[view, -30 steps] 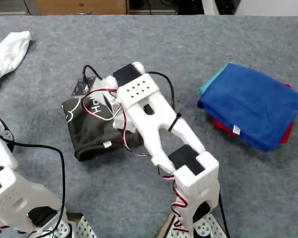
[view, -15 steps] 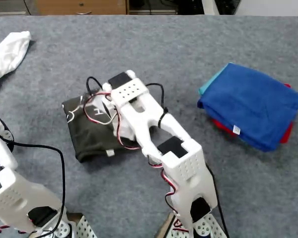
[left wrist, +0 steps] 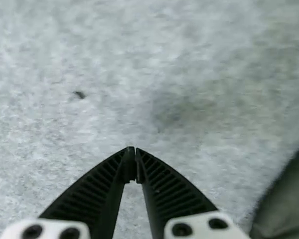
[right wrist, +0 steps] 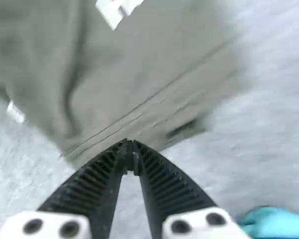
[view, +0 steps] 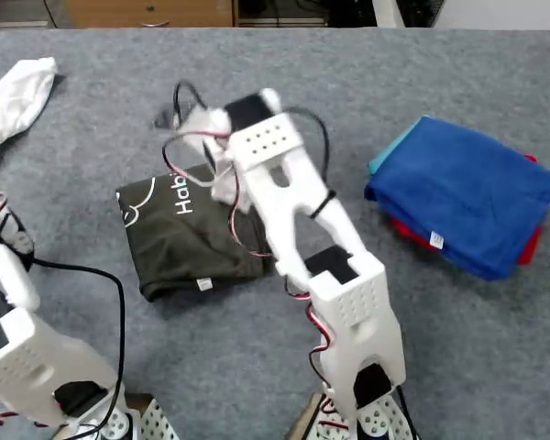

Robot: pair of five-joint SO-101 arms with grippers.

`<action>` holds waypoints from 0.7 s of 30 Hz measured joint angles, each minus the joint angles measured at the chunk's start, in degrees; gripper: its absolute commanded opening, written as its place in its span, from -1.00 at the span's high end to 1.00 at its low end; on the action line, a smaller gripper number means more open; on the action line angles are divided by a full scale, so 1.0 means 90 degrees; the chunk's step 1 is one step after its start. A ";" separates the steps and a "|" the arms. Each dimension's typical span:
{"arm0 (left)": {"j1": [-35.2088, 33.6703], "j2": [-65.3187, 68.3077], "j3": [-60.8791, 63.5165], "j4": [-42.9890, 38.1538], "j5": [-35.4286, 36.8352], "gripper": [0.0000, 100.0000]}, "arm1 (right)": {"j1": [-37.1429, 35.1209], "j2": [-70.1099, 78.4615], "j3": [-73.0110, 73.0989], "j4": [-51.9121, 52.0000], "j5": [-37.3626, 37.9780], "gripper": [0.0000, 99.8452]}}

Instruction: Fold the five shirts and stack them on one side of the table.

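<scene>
High view, read from nine o'clock across to three: a crumpled white shirt (view: pixel 16 92) is seen unfolded at the ten o'clock edge of the grey worktop (view: pixel 348 82); the left arm (view: pixel 23 353) is placed at seven o'clock; a dark shirt (view: pixel 188 243) with white print is laid folded and flat a little toward nine o'clock of centre, a small white label (view: pixel 202 284) showing at its near edge; the right arm (view: pixel 293 202) is stretched from its base at six o'clock toward eleven o'clock, its forearm passing over the dark shirt's three o'clock side and its wrist held above the shirt's far edge; a stack is found at three o'clock, well apart from the dark shirt, with a blue shirt (view: pixel 463 188) folded on top, a teal shirt (view: pixel 385 158) showing at the stack's ten o'clock edge and a red shirt (view: pixel 534 240) showing underneath. Left wrist view: the left claw (left wrist: pixel 130 164) is closed, tips touching, nothing caught between them; bare grey worktop is seen under it, and an edge of the dark shirt shows beside it. Right wrist view: the right claw (right wrist: pixel 129 157) is likewise brought together at the tips with nothing gripped; the dark shirt is spread beneath and beyond it, and a bit of the teal shirt is visible to one side.
</scene>
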 measured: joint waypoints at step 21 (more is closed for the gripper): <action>0.2969 0.0000 -0.0547 0.0254 0.0713 0.96 | 0.0459 0.2481 -0.1680 -0.2442 0.0000 0.99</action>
